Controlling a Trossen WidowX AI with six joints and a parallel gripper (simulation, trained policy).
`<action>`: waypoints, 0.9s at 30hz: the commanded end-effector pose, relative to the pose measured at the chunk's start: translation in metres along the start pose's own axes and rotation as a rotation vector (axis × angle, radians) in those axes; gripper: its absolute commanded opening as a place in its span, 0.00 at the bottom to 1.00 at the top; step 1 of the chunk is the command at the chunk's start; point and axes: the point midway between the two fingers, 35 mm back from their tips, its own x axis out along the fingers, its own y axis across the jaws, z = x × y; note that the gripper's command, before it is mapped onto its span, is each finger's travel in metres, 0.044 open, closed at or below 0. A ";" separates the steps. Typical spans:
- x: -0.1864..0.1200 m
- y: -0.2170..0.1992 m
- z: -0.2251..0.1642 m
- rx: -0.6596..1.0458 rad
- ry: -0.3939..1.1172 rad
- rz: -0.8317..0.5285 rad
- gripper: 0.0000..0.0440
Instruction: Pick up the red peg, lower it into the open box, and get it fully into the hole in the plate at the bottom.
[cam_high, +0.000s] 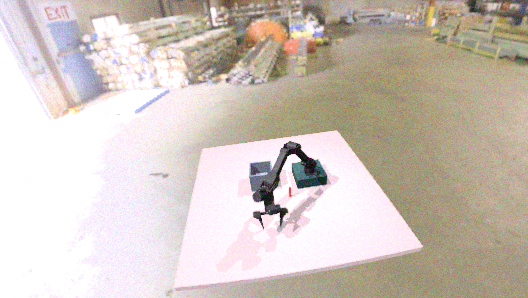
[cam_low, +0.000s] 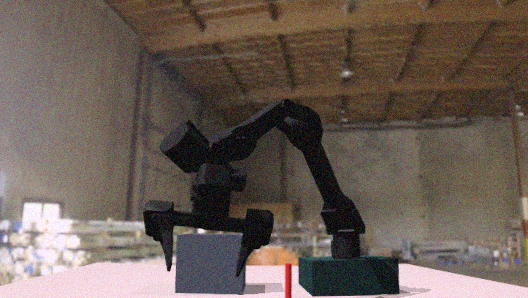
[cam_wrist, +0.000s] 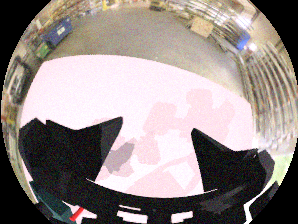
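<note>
The red peg (cam_high: 290, 192) (cam_low: 288, 281) (cam_wrist: 76, 214) stands upright on the table, in front of the dark green base block. The blue-grey open box (cam_high: 259, 181) (cam_low: 210, 264) stands left of that block; its inside floor and the plate's hole cannot be made out. My gripper (cam_high: 272, 228) (cam_low: 204, 274) (cam_wrist: 158, 126) is wide open and empty, fingers pointing down above the table. In the top view it is nearer the front edge than the peg and a little left of it. In the wrist view the peg is at the lower left, outside the fingers.
The dark green block (cam_high: 300, 181) (cam_low: 350, 276) (cam_wrist: 55, 204) carries the arm's base, right of the box. The pale pink table (cam_high: 350, 240) (cam_low: 120, 280) (cam_wrist: 65, 90) ends at a front edge beyond the gripper. Arm shadows fall across it.
</note>
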 end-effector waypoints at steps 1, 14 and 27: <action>-0.006 -0.004 -0.013 0.100 0.031 -0.014 1.00; -0.032 -0.019 -0.057 0.537 0.126 -0.087 1.00; -0.059 -0.018 -0.097 0.978 0.197 -0.169 1.00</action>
